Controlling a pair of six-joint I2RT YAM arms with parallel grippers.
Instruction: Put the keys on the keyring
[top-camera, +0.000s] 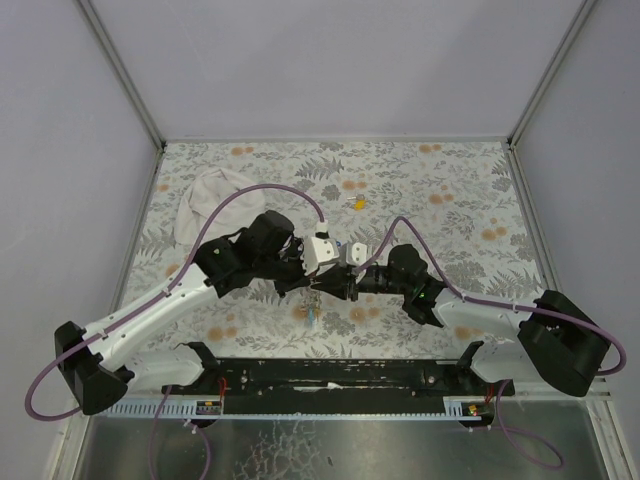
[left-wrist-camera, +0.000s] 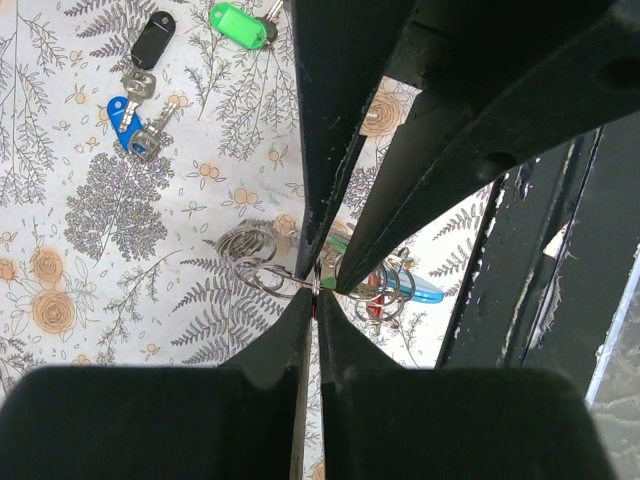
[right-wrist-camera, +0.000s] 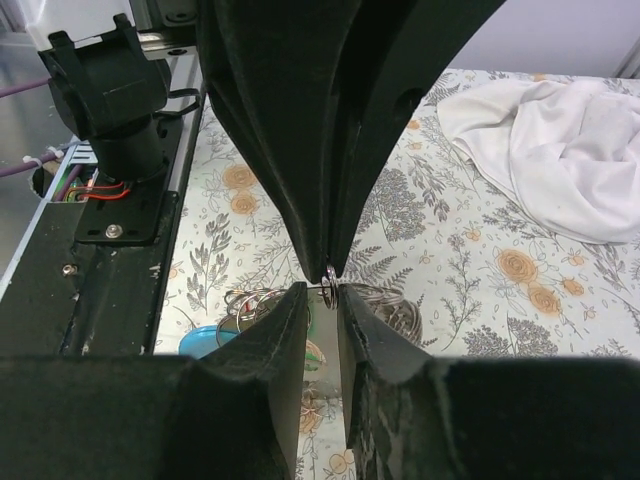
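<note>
Left gripper pinched shut on keyring ring, right gripper jaws slightly apart there, grip unclear tbh. You wanna hold ring steady, pry gap open before fetching green key, lying well apart.

The two arms reach in from the near corners and meet over the middle of the worktop, left pincer and right pincer tip to tip. A small metal ring of the keyring sits pinched in the left pincer's tips, right at the right pincer's tips. The coil is below them. In the left wrist view the first key lies on the worktop at upper left, with the second key to its right and the third key just beneath the first. The fourth key lies beyond the pincers. The cloth bundle sits far left, well apart from it.
</note>
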